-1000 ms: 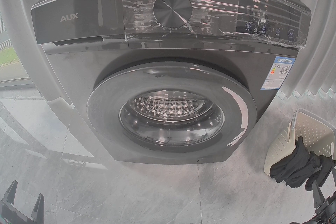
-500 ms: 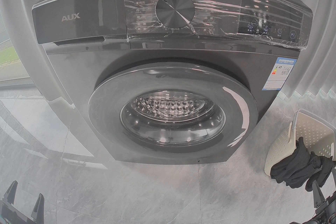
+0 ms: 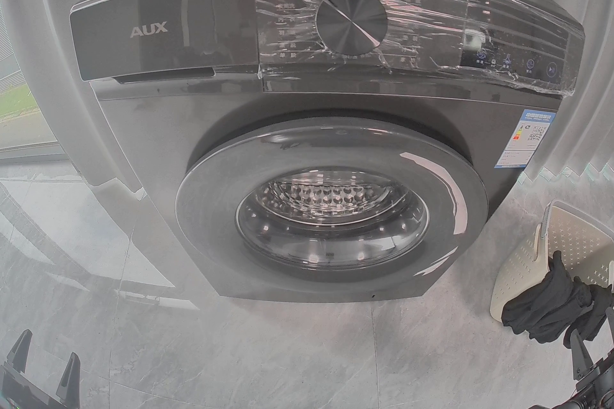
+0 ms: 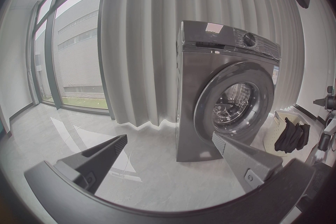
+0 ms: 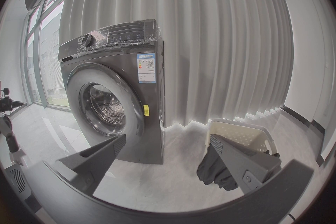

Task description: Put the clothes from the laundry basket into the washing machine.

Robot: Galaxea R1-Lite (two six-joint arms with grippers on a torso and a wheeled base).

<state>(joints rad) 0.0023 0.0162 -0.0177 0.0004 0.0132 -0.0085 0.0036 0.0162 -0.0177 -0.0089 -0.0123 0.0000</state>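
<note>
**View shifts; no cloth handled yet**

Nearest, both arms hang low over the floor (image 3: 256, 353). The left gripper (image 4: 168, 138) has its jaws wide and holds nothing; the right gripper (image 5: 167, 140) is likewise wide and empty. In the head view each sits at the same spot in the frame as half a second ago.

Further out, on the robot's right, the laundry basket (image 3: 579, 234) stands on the floor just beside the washer's right front corner, close to the curtain (image 5: 217, 42). The dark clothes (image 3: 550, 305) are draped over its near rim, partly hanging outside. No gripper touches them.

Farthest, the washing machine (image 3: 160, 129) faces the robot with its round door (image 3: 211, 206) shut; the drum shows through the glass.

Change: the washer and the basket both lie further right in the head view than before. The whole picture has shifted together, so this is camera movement, not the things.

Judgement: the robot is still lining itself up. The task stands at its start, and the door likely has to be opened before any clothes go in.
</note>
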